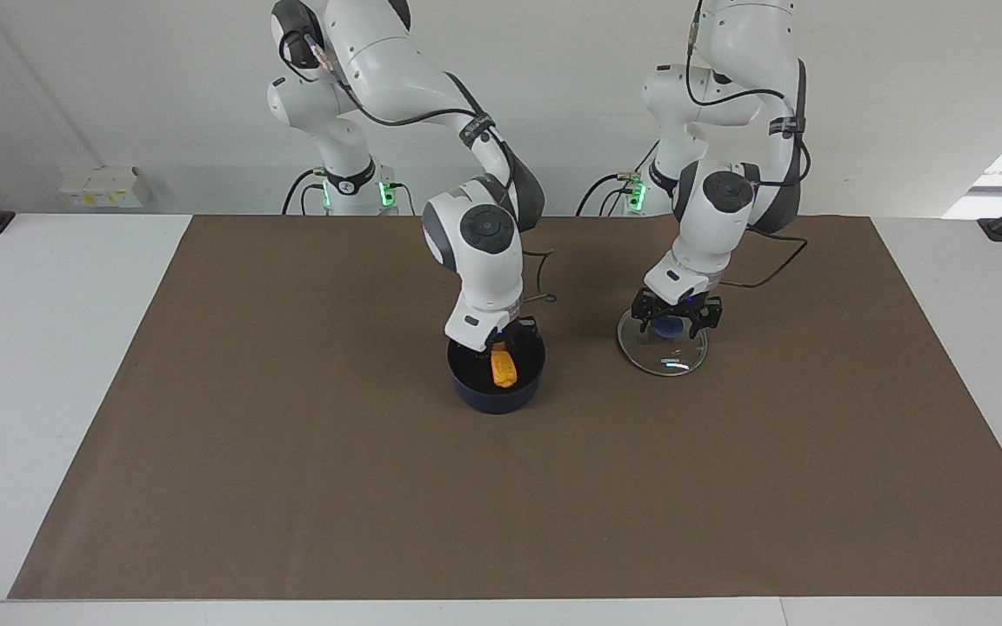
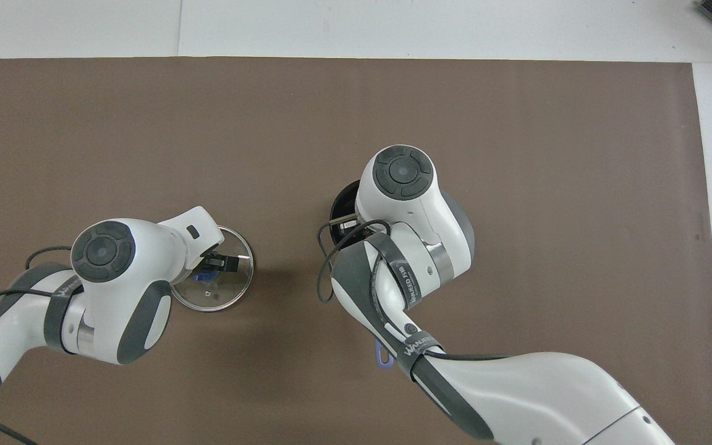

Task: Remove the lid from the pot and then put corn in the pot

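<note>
The dark blue pot stands mid-table. My right gripper is over it, shut on the orange-yellow corn. The corn hangs upright inside the pot's rim. The glass lid lies flat on the mat beside the pot, toward the left arm's end. My left gripper is low over its blue knob. In the overhead view the right arm hides the corn and most of the pot. The tip of the pot's handle shows nearer the robots, and the lid shows under the left gripper.
The brown mat covers most of the white table. A black cable hangs from the right arm near the pot. Small white boxes stand off the mat, near the robots at the right arm's end.
</note>
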{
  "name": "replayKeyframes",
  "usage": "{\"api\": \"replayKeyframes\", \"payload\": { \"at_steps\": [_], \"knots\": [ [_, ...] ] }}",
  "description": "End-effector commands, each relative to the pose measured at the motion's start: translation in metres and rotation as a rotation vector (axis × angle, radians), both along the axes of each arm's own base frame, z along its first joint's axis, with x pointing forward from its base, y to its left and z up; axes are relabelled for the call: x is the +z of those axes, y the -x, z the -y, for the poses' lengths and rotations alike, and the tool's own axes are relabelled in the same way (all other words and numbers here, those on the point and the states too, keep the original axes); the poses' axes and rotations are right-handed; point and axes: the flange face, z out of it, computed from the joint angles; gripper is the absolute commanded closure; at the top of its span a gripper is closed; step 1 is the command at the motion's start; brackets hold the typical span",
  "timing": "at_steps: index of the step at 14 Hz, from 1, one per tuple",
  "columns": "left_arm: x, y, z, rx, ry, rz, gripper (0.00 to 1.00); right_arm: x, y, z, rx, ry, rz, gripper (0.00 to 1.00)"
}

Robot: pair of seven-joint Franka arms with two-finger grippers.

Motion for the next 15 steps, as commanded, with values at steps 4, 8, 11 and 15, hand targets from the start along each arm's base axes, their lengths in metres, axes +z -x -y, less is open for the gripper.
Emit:
{"api": "replayKeyframes", "payload": {
  "at_steps": [4,8,11,15],
  "knots": [
    [0.059,-0.054,-0.011,0.044,0.002,0.023,0.00,-0.001,-0.005,0.011,0.038,-0.005,0.009,0.00],
    [0.104,-0.091,-0.056,0.126,0.022,0.116,0.00,0.049,-0.017,0.035,-0.032,0.002,0.076,0.00],
    [0.127,-0.100,-0.080,0.170,0.030,0.098,0.00,0.117,-0.019,0.082,-0.101,-0.005,0.098,0.00],
    [0.148,-0.109,-0.125,0.131,0.071,0.046,0.00,0.215,-0.008,0.152,-0.191,-0.030,0.107,0.00]
  ]
}}
